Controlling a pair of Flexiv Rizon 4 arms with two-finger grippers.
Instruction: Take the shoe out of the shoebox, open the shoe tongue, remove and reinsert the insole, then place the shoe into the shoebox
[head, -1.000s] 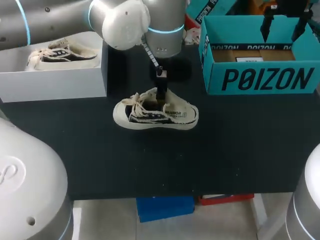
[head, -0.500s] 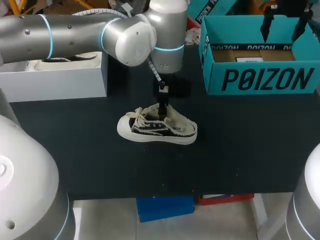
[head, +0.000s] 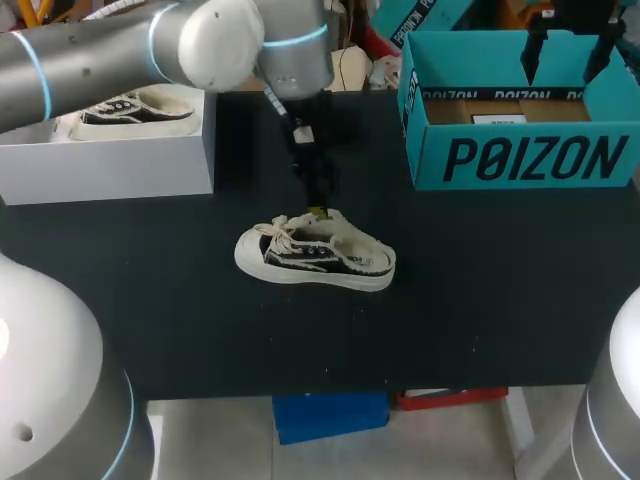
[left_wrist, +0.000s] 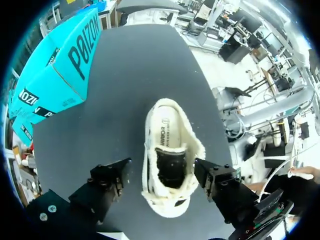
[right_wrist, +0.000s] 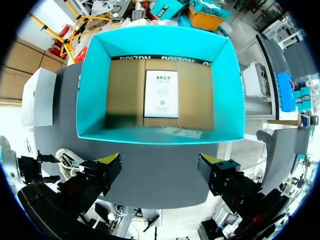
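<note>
The near strip of the tabletop (head: 480, 330) is bare dark surface, so there is free room on that side for turning or tipping the shoe. The shoe (head: 315, 255) stands upright on its sole about mid-tabletop, well apart from both boxes. Its toe and loose laces (head: 275, 232) point toward my left, and its mouth faces up. That pose suits the tongue and insole steps, since the insole (left_wrist: 167, 132) shows plainly through the opening.

The left gripper (left_wrist: 161, 172) hangs just over the shoe, fingers spread wide with one to each side and a gap between only one finger and the upper. It holds nothing. In the head view its yellow tip sits by the far rim of the collar, and I cannot tell whether it touches. I judge it has just opened and is moving away from the mouth.

Farther back on my left is the white box (head: 110, 165) with a second shoe (head: 135, 108) in it. On my right is the teal box (head: 520, 160), which holds only a paper sheet on its floor. The right gripper (right_wrist: 159, 165) hangs above that box, spread wide and holding nothing, out of the left arm's way. The path from shoe to teal box is open tabletop, with the box's tall near wall the one edge to clear.
</note>
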